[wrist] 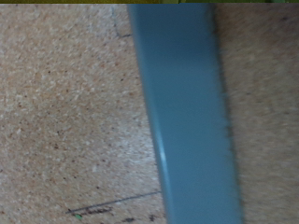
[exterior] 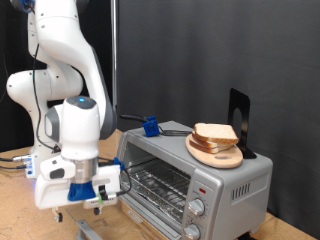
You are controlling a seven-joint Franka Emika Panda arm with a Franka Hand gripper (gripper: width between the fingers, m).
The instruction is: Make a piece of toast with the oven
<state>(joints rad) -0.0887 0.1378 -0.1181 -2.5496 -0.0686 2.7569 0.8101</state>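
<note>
Wrist view first: we see only speckled counter (wrist: pixel 65 112) and a broad blue-grey band (wrist: pixel 187 121) running across it, which we take to be the edge of the oven's lowered door, though we cannot be sure. No fingertips show there, and nothing lies between them that we can see.

Nearest in the exterior view, low at the left, hangs the gripper (exterior: pixel 85 200), pointing down just in front of the oven (exterior: pixel 200 170). Its fingers show below the hand, so we can tell that they stand wide apart. The door seems to be open, with the wire rack (exterior: pixel 155 183) exposed, probably so bread can go in.

Farther right, on the oven's roof, a wooden plate (exterior: pixel 215 153) carries the bread slices (exterior: pixel 214 135), kept within easy reach. Whichever slice is the piece of toast sits there; the rack looks bare. A blue clip (exterior: pixel 150 126) and a black stand (exterior: pixel 240 122) are on the roof too.
</note>
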